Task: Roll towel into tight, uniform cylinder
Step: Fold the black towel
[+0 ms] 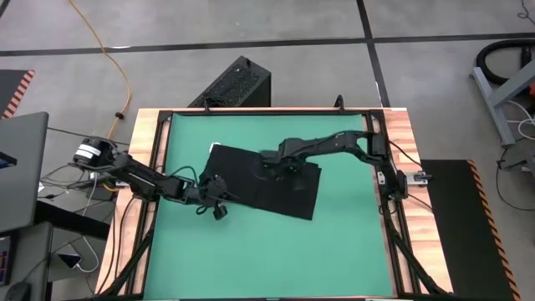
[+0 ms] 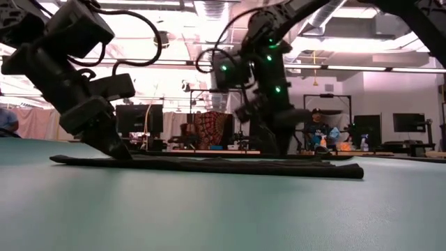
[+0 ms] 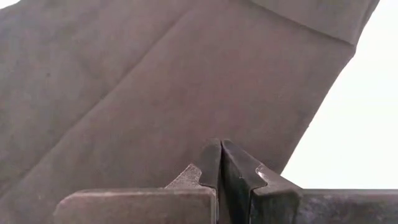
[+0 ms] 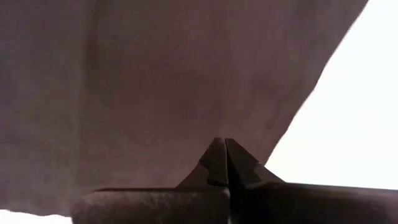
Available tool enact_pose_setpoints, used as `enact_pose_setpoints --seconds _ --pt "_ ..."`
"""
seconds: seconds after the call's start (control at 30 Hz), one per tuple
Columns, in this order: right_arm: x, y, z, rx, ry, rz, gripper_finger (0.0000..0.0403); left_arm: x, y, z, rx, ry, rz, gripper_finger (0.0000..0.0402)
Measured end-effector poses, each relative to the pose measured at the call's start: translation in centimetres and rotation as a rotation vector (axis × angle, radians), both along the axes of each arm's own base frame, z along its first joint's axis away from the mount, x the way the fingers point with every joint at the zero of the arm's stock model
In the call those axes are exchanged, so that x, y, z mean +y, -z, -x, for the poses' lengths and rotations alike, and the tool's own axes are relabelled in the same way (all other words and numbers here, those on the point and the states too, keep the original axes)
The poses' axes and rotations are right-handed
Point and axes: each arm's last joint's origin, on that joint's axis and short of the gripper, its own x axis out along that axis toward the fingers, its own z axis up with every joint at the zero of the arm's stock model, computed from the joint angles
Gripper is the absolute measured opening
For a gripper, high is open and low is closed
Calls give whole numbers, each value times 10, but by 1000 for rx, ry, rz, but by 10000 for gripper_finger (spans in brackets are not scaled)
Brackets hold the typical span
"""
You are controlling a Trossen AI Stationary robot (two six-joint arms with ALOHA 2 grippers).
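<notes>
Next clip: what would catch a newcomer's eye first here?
The flat black cloth towel lying skewed on the green mat, not yet rolled. Both dark arms press down on it: the left claw at its near-left corner, the right claw near its middle, both shut. Behind the table stands a black ribbed box.

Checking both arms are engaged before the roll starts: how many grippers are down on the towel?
2. The left gripper presses shut on the towel's left edge; the right gripper is shut near its middle, toward the far edge. Neither visibly pinches cloth.
</notes>
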Motion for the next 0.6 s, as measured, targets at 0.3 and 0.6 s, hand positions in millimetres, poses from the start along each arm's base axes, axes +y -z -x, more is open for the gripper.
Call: enact_pose_setpoints --seconds 0.3,0.6 --pt "32 34 28 108 133 61 1 0 0 0 11 31 -9 0" --pt "98 29 27 100 108 -24 0 2 0 0 25 45 -24 0"
